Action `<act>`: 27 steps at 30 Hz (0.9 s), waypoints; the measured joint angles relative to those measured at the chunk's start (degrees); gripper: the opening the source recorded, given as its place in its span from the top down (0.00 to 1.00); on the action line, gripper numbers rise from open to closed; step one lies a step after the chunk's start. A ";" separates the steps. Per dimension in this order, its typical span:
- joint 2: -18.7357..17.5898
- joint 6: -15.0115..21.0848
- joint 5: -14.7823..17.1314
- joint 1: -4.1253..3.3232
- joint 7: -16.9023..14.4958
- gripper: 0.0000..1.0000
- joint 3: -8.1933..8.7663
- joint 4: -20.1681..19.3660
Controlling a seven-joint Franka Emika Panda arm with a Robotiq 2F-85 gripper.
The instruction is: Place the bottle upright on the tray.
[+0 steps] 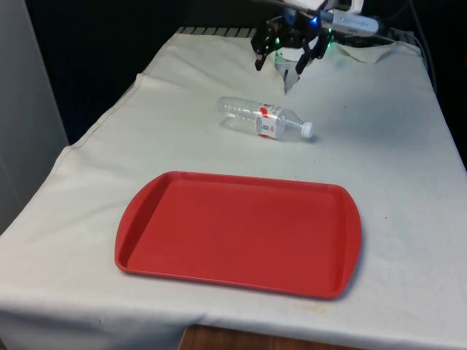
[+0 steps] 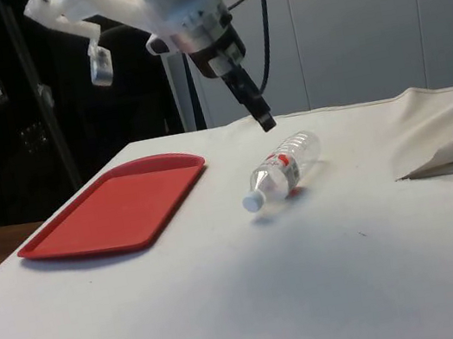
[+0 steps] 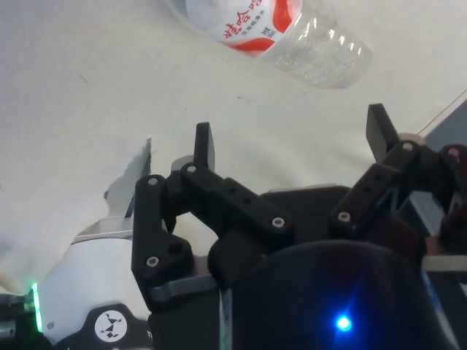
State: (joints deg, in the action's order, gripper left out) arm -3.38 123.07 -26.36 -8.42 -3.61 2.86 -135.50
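End effector [image 1: 288,60] of mine hangs wide open and empty above the table [image 1: 379,146], just behind the bottle [image 1: 265,119]. That bottle lies on its side on the cloth, cap toward the front view's right, apart from the red tray [image 1: 146,219]. I judge I should come down across the body, near the label, fingers [image 3: 205,146] on both sides.

Bottle [image 1: 264,118] clear, ribbed, with white cap; label red and white, printed with red characters. Tray [image 1: 241,233] plain red. Gripper [image 1: 282,60] black, fingers [image 3: 205,148] black too. Cloth [image 1: 379,146] white, unpatterned
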 measured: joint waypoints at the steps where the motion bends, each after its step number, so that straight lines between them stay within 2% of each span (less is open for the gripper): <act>1: -0.23 -0.06 0.00 0.00 -0.17 0.00 0.00 0.00; 27: -5.96 -1.66 -2.06 0.00 -5.44 0.00 -0.11 1.60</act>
State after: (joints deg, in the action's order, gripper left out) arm -9.34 121.41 -28.42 -8.42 -9.05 2.75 -133.90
